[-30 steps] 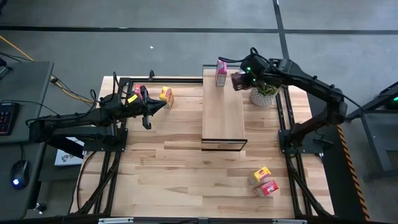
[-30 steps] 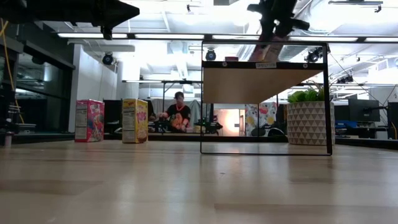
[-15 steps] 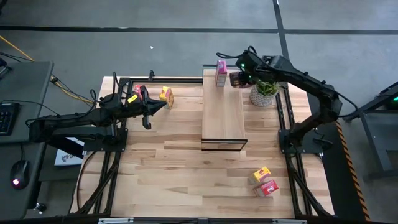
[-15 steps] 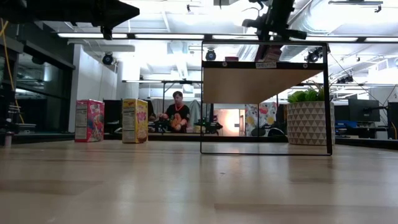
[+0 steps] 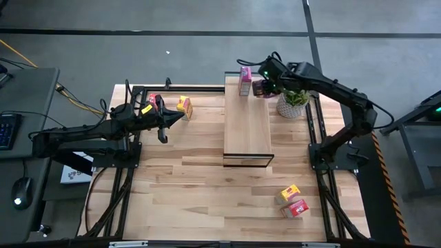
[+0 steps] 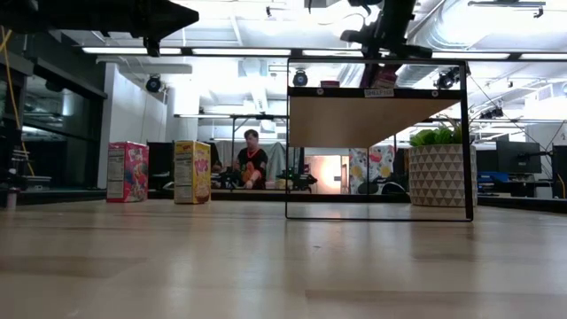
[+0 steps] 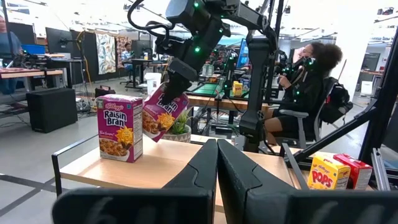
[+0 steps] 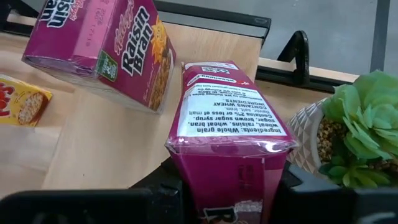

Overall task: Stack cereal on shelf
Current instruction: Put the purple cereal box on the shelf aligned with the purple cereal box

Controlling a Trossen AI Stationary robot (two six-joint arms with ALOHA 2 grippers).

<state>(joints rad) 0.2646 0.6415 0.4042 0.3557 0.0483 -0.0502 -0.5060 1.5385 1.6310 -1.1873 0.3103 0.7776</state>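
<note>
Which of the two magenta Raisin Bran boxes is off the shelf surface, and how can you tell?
The tilted Raisin Bran box clamped in the right hand; the other magenta box stands upright on the shelf, untouched.

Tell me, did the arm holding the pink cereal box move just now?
Yes. The right gripper carried its pink box leftward, closer to the pink box standing on the shelf, away from the plant.
</note>
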